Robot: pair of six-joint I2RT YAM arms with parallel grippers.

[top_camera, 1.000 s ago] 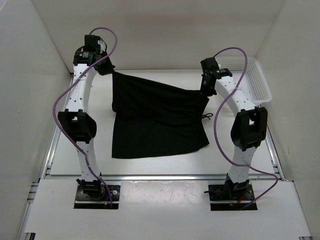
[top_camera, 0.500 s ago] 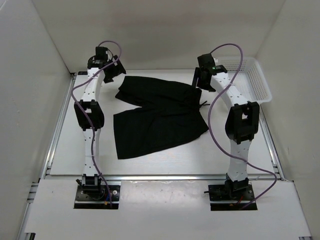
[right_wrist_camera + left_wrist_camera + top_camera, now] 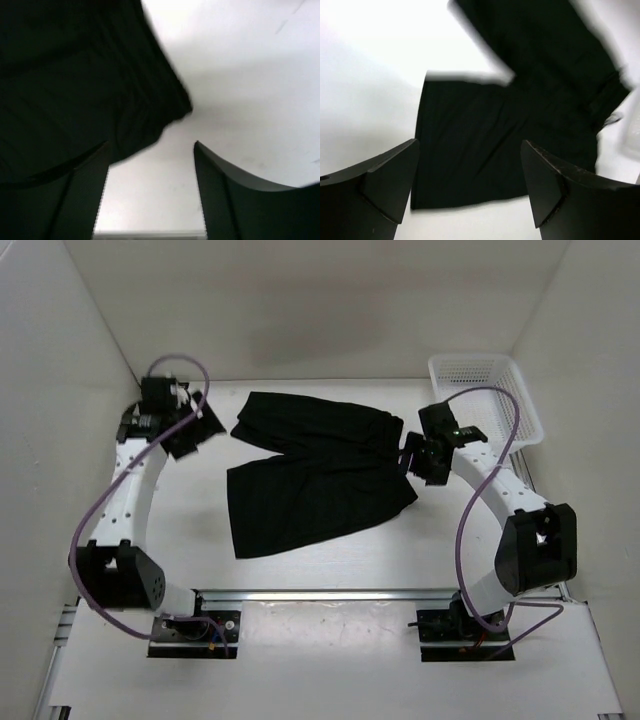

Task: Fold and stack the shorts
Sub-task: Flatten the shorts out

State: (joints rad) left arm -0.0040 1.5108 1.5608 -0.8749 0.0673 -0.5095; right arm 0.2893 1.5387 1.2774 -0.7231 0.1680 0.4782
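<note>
The black shorts (image 3: 310, 475) lie spread on the white table, one leg pointing to the back left and the other to the near left, waistband on the right. My left gripper (image 3: 190, 437) hovers just off the shorts' back-left corner, open and empty. In the left wrist view the shorts (image 3: 520, 115) fill the area ahead of the wide-apart fingers (image 3: 385, 185). My right gripper (image 3: 414, 455) is at the waistband edge, open with nothing in it. The right wrist view shows the shorts' edge (image 3: 75, 85) beside the left finger (image 3: 60, 200).
A white mesh basket (image 3: 487, 395) stands at the back right corner of the table (image 3: 330, 565). White walls close in the back and both sides. A metal rail runs along the near table edge in front of the arm bases.
Both grippers have opened and let go of the shorts, which dropped from hanging to lying flat. Both arms have since drawn back toward the near side and outward.
</note>
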